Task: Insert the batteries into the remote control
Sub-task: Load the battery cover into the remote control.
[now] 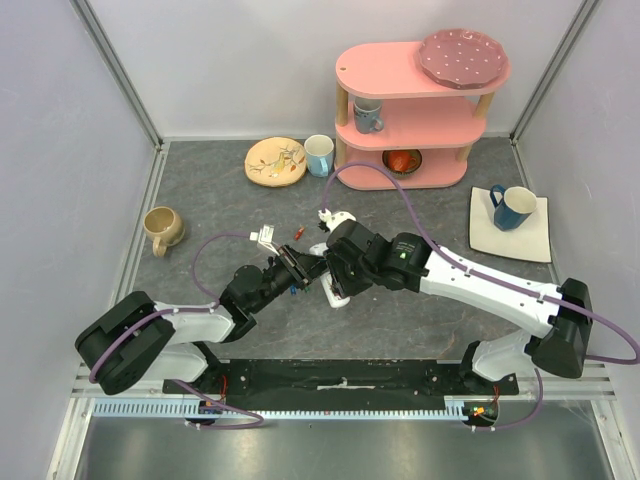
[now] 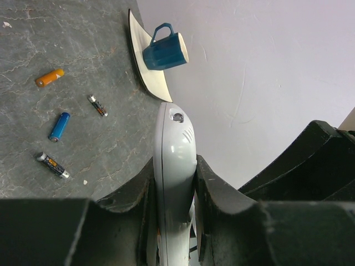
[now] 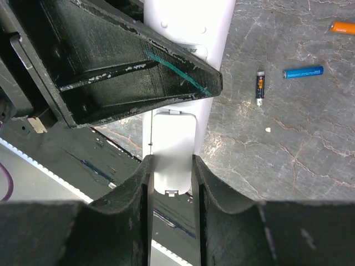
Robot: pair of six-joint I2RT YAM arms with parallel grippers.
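Note:
The white remote control [image 2: 175,149] is up off the table, seen edge-on in the left wrist view, and my left gripper [image 2: 175,166] is shut on its sides. In the right wrist view its back [image 3: 191,22] faces the camera. My right gripper [image 3: 172,163] is shut on the small white back cover [image 3: 172,149], which lies against the remote's lower end. I cannot tell whether the cover is seated. Both grippers meet at the table's middle [image 1: 312,270]. On the table lie an orange battery [image 2: 50,77], a blue battery [image 2: 59,126] and two dark batteries [image 2: 97,105].
A pink shelf [image 1: 410,100] with a pink plate [image 1: 462,57] stands at the back. A blue mug [image 1: 513,206] sits on a white square plate [image 1: 535,240] at the right. A beige mug [image 1: 163,228], a round plate [image 1: 275,161] and a white cup [image 1: 319,155] stand left and behind.

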